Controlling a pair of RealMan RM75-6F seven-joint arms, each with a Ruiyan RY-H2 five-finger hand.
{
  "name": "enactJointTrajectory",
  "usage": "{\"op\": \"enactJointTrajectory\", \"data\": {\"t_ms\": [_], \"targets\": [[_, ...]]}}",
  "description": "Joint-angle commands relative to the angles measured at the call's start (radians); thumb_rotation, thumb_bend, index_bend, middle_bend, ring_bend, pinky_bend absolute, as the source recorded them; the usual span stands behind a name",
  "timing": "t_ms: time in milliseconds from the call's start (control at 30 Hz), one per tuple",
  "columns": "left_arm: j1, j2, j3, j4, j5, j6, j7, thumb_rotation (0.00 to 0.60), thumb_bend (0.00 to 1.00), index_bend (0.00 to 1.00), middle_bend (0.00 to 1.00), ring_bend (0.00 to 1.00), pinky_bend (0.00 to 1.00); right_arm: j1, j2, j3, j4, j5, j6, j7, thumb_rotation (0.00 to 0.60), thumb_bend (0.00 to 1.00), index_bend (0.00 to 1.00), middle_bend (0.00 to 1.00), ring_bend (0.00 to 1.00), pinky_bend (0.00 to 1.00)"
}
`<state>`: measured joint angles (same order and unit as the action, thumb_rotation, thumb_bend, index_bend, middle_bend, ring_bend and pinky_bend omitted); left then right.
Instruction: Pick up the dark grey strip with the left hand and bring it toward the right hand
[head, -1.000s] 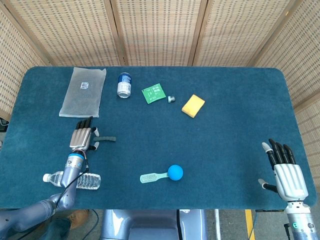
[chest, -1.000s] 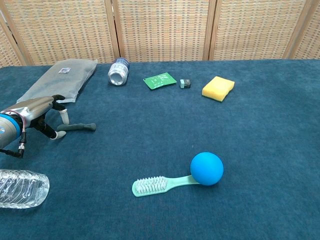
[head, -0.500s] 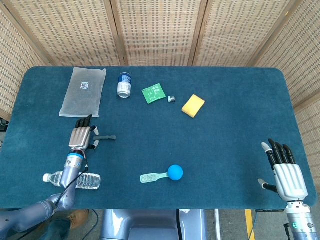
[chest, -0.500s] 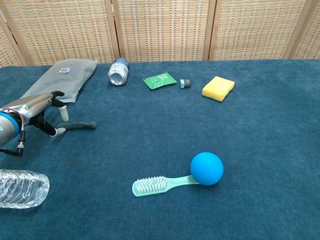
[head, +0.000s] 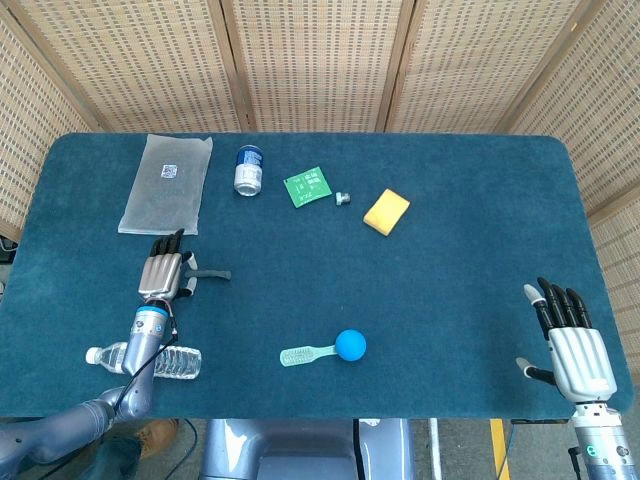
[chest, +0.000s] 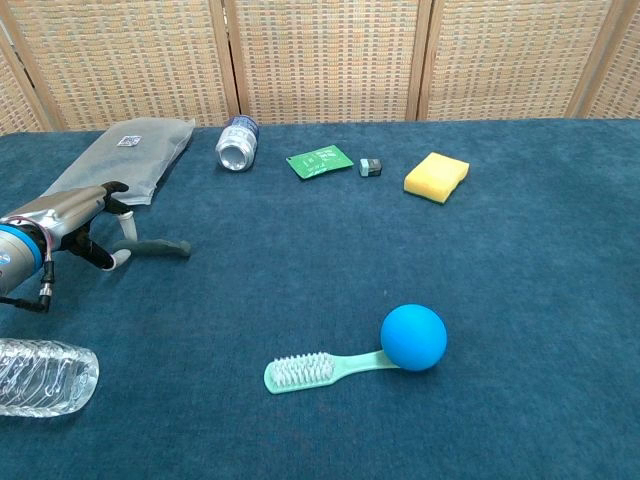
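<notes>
The dark grey strip (head: 212, 273) (chest: 158, 246) sticks out to the right from my left hand (head: 165, 268) (chest: 68, 225) at the table's left side. The thumb and a fingertip pinch its near end, while the other fingers stretch forward. In the chest view the strip looks level and slightly off the blue cloth. My right hand (head: 572, 345) hovers at the front right corner of the table, fingers spread, holding nothing. The chest view does not show it.
A clear water bottle (head: 150, 359) (chest: 40, 375) lies under the left forearm. A grey pouch (head: 167, 183), a can (head: 248, 169), a green card (head: 308, 187) and a yellow sponge (head: 386, 212) lie at the back. A blue ball (head: 350, 344) touches a mint brush (head: 305, 354) at front centre.
The left hand has closed its pinch on the strip's end and raised it a little; the strip has shifted slightly away from the front edge. The right hand has stayed put.
</notes>
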<state>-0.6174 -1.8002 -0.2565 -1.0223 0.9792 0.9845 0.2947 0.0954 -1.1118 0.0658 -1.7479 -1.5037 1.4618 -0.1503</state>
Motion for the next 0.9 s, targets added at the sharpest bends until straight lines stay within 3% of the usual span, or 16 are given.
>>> {"op": "enactJointTrajectory", "data": {"t_ms": [33,167,367,633,900], "targets": [[0.001,-0.001,-0.001,0.000,0.005,0.003,-0.007,0.600,0.45,0.61,0.00,0.00,0.00,0.001,0.000,0.000,0.000,0.000,-0.001,0.002,0.600,0.00,0.00,0.00,0.00,0.00],[0.007,0.000,-0.004,-0.006,0.025,0.016,-0.045,0.600,0.46,0.72,0.00,0.00,0.00,0.001,0.000,0.000,0.002,0.000,0.000,0.003,0.600,0.00,0.00,0.00,0.00,0.00],[0.031,0.054,0.000,-0.097,0.096,0.036,-0.165,0.600,0.46,0.74,0.00,0.00,0.00,0.003,-0.001,-0.002,0.004,-0.003,-0.004,0.011,0.600,0.00,0.00,0.00,0.00,0.00],[0.069,0.203,-0.003,-0.379,0.263,0.041,-0.507,0.600,0.46,0.75,0.00,0.00,0.00,0.019,-0.019,0.004,0.044,-0.020,-0.009,0.037,0.600,0.00,0.00,0.00,0.00,0.00],[0.063,0.236,0.000,-0.500,0.368,0.036,-0.771,0.600,0.46,0.75,0.00,0.00,0.00,0.067,0.029,0.025,0.043,-0.060,-0.040,0.109,0.600,0.00,0.01,0.00,0.00,0.00]]}}
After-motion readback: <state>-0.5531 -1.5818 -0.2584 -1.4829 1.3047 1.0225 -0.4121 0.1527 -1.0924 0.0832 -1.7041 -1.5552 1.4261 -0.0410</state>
